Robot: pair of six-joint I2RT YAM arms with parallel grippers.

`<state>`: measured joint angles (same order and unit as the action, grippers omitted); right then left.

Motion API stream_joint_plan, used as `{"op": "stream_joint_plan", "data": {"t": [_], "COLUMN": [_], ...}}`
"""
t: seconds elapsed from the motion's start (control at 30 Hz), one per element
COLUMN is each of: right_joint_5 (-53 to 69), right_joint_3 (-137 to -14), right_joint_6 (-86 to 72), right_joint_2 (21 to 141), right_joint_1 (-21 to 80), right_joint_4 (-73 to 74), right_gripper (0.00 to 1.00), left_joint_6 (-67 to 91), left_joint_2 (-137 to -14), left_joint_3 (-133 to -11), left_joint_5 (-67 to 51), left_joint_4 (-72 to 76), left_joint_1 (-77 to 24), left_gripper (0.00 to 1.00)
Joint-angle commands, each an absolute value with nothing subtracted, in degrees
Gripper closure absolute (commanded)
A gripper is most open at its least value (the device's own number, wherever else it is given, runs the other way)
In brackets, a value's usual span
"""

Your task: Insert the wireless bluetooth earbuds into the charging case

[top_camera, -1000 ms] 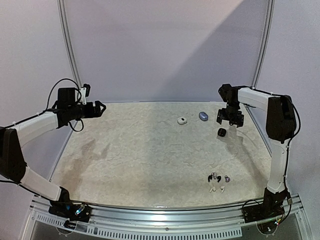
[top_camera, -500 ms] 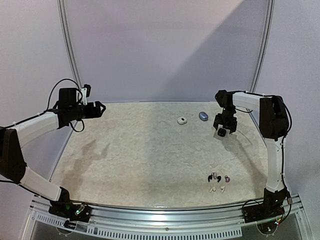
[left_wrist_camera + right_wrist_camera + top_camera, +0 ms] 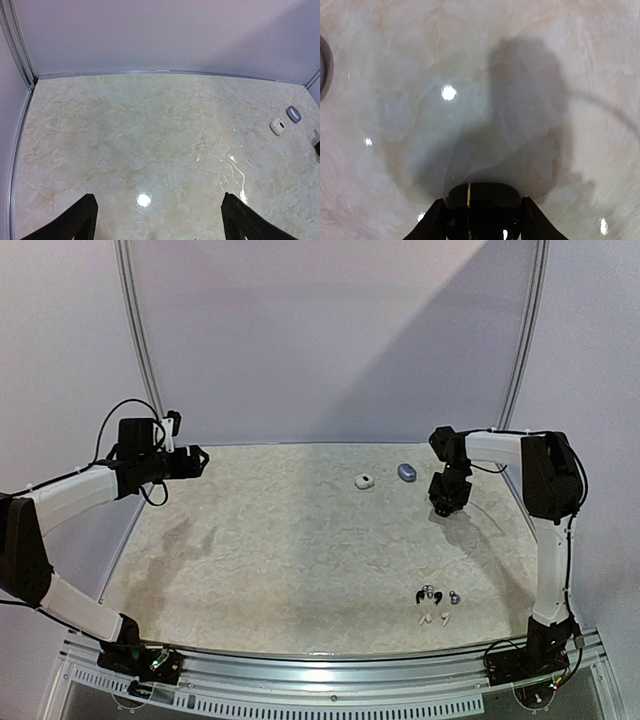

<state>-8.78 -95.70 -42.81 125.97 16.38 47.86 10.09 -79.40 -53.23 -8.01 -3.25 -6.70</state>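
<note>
Marbled tabletop [image 3: 300, 540] is all that lies under your left fingers [image 3: 200, 458], which hang spread wide and hold nothing at the far left, well apart from everything. Further right, the white case [image 3: 365, 480] and the blue-grey case [image 3: 405, 471] sit close together near the back edge. Just right of them, your right fingers [image 3: 449, 498] are low on the tabletop. They press against both long sides of the black case [image 3: 482, 207], so its long axis runs across the line between the fingers. The earbuds [image 3: 434, 604] lie in a tight cluster toward the near edge, almost in line with that case but well apart from it. The right arm is by far the nearer, so I judge the coming move runs along that far-to-near line. Only the right wrist view shows the case in the grip, since from above the fingers cover it. I cannot tell whether its lid is open. Only the top view shows the earbuds; the left wrist view catches just the other two cases.
</note>
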Motion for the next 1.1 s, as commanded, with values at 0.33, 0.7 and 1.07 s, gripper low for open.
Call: {"op": "stream_joint_plan", "data": {"t": [0.33,0.7,1.07], "right_joint_5": [-2.5,4.4,5.2], "right_joint_3": [-87.6,-93.6,-98.4], "right_joint_6": [-55.9,-53.7,8.1], "right_joint_2": [120.4,124.5,119.4], "right_joint_1": [40.6,45.8,45.7], "right_joint_4": [50.7,50.1,57.6], "right_gripper": [0.62,0.17,0.01], "left_joint_6": [8.6,7.5,4.9], "left_joint_2": [-77.6,-76.6,-75.4], "left_joint_3": [-50.8,-50.0,-50.4], "left_joint_5": [-8.1,-8.2,-8.9], "left_joint_4": [2.0,2.7,2.2], "left_joint_1": [-7.9,-8.4,-8.6], "left_gripper": [0.12,0.12,0.11]}}
